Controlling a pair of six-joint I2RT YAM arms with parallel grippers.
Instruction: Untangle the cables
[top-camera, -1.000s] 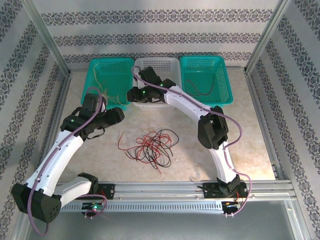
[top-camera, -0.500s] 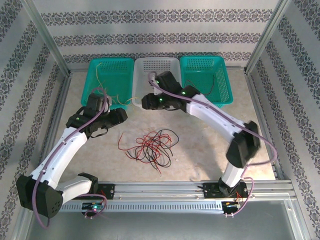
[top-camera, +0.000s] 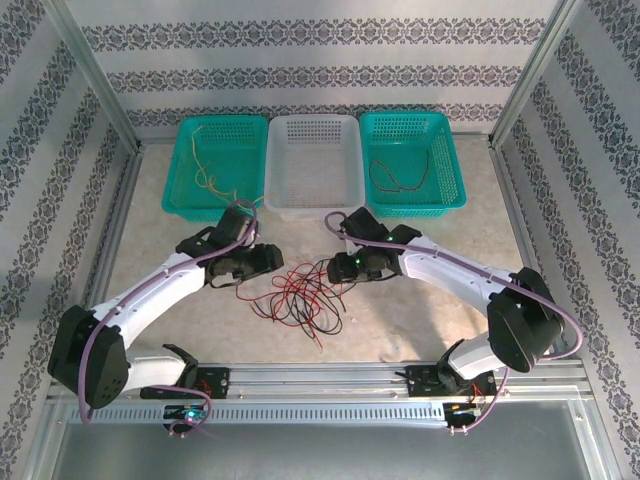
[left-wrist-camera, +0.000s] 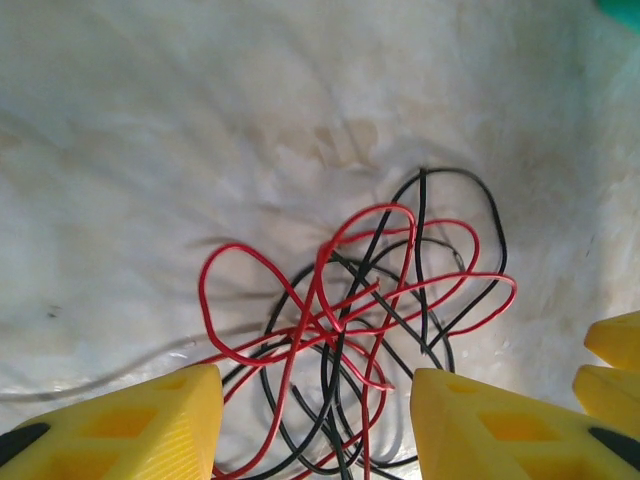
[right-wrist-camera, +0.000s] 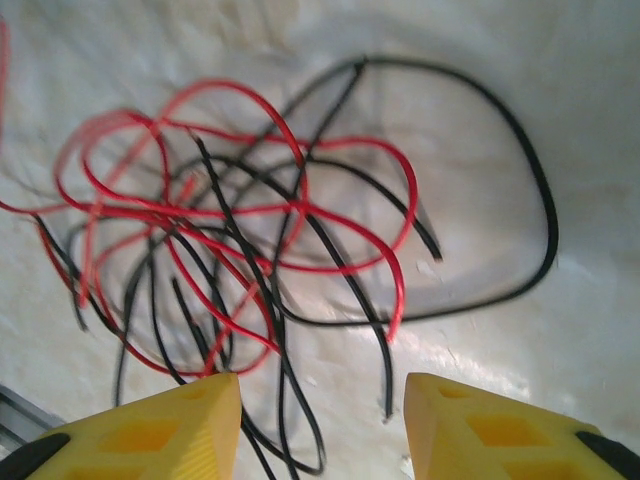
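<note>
The cables (top-camera: 300, 293) lie in a red and black tangle on the table's middle. My left gripper (top-camera: 266, 262) sits at the tangle's left edge and my right gripper (top-camera: 334, 268) at its upper right edge. In the left wrist view the left gripper (left-wrist-camera: 315, 400) is open, its yellow fingers (left-wrist-camera: 150, 420) straddling red and black loops (left-wrist-camera: 350, 300) on the table below. The right gripper (right-wrist-camera: 322, 400) is open too, over black and red strands (right-wrist-camera: 240, 220), gripping nothing. One yellow cable (top-camera: 205, 172) lies in the left teal basket, and a red cable (top-camera: 400, 176) in the right teal basket.
Three baskets line the back: a teal one (top-camera: 188, 195), a white one (top-camera: 312, 205) and another teal one (top-camera: 455, 190). Metal frame rails (top-camera: 320, 378) run along the near edge. Bare tabletop (top-camera: 480, 250) surrounds the tangle.
Both arms have come down from the baskets to the tangle. The right gripper swung from the white basket to the tangle's right side; the left moved right and nearer.
</note>
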